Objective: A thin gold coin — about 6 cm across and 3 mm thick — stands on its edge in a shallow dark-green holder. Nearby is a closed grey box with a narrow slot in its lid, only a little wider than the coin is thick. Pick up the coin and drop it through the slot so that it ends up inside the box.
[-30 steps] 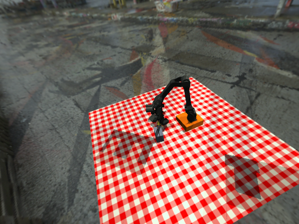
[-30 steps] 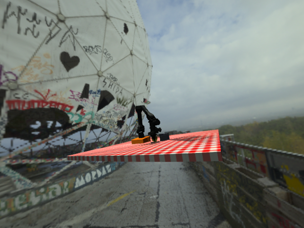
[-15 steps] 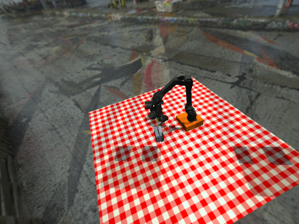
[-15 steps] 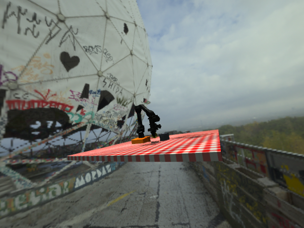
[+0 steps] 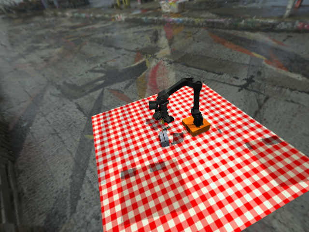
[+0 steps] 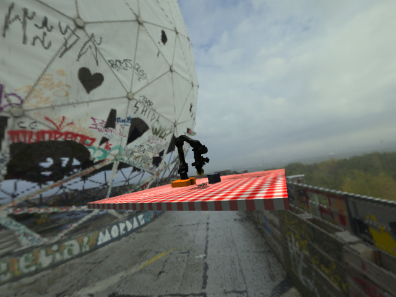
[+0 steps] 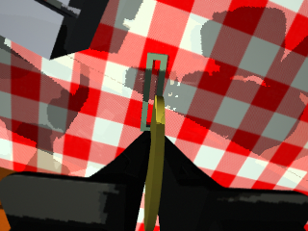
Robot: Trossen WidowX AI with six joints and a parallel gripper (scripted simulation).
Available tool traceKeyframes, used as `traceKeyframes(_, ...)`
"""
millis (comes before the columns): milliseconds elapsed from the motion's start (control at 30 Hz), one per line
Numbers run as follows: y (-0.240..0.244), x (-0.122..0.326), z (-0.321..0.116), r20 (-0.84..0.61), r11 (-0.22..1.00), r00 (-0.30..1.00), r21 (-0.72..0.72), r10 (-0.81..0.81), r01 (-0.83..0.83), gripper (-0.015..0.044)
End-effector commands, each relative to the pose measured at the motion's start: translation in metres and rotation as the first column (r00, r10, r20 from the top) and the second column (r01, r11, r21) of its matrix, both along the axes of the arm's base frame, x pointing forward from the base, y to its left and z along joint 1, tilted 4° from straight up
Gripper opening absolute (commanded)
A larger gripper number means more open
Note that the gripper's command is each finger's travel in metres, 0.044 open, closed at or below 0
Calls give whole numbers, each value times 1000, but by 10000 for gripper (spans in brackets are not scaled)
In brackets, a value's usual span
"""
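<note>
Gold Coin Pinched and Held Above the Surface, Outside the Box

The black tool [image 5: 162,121] [image 6: 200,169] [image 7: 152,138] is pointed downward, and its fingers are pressed against the two faces of the gold coin [image 5: 162,122] [image 6: 202,172] [image 7: 155,168]. The coin is held on edge, seen as a narrow band in the wrist view. In the exterior view it is shown raised above the surface, with its lower part left uncovered below the fingertips.

Beyond the coin in the wrist view, the dark-green holder [image 5: 165,128] [image 7: 157,57] is seen on the surface [image 5: 149,195] [image 6: 255,188] [image 7: 96,115], which is patterned in red and white checks. The near end of the holder is partly covered by the coin and the tool.

The grey box [image 5: 164,140] [image 6: 214,177] [image 7: 29,24] is placed near the holder, apart from it. Its lid is crossed lengthwise by a narrow dark slot [image 5: 163,136]. The coin is positioned clear of this slot, to one side of the box.

The black arm [image 5: 178,87] [image 6: 181,156] is mounted on an orange base [image 5: 192,130] [image 6: 179,183] [image 7: 4,212]. Farther off, a pale dome [image 6: 111,47] marked with graffiti is seen, with trees [image 6: 345,172] shown beyond a painted wall [image 6: 307,230].
</note>
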State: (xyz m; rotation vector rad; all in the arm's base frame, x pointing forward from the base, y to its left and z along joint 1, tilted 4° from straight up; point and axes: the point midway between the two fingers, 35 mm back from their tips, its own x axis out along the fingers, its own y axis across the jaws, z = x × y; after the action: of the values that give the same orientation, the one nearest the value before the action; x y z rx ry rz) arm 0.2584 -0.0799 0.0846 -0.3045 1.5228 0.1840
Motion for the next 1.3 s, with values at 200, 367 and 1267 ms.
traceKeyframes(200, 1, -1, 15, -6, 997, 997, -12, 79, -80, 0)
traceKeyframes(367, 1, 0, 15, -21, 968, 968, -17, 248, -249, 0)
traceKeyframes(1267, 0, 10, 16, -99, 403, 401, -3, 911, -915, 0)
